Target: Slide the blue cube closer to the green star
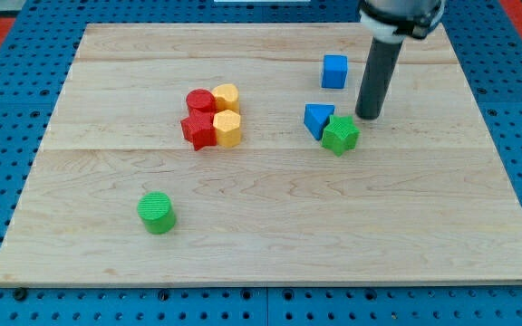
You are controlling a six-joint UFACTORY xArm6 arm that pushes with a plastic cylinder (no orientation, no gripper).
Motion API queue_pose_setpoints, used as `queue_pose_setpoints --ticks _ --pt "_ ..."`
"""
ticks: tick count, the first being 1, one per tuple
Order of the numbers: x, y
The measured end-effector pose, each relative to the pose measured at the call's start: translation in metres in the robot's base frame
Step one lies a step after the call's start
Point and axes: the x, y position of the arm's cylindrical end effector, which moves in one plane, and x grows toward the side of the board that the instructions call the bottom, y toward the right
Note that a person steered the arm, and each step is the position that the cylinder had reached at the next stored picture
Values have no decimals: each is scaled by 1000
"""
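The blue cube (pixel 334 71) sits near the view's top, right of centre. The green star (pixel 340 135) lies below it, touching a blue triangular block (pixel 317 119) on its left. My tip (pixel 367 118) rests on the board just right of and slightly above the green star, and below and to the right of the blue cube. It touches neither block clearly.
A cluster of a red cylinder (pixel 199 100), a red star (pixel 198 130) and two yellow blocks (pixel 227 97) (pixel 228 129) sits left of centre. A green cylinder (pixel 157 213) stands at the lower left. The wooden board (pixel 270 235) lies on a blue pegboard.
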Motion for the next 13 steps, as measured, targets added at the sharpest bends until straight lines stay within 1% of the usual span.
queue_pose_setpoints --ticks 1,2,3,4,5,6,7,8,9,10,11,12,13 --pt "-57 10" --pt "-101 10" --pt "-83 -11" --pt "-54 -48" --pt "-60 -40" --pt "-82 -43" --pt "-72 -70" --pt "-56 -70" --pt "-44 -54" --pt "-58 -52" --pt "-80 -61" --pt "-61 -95" --pt "-51 -123"
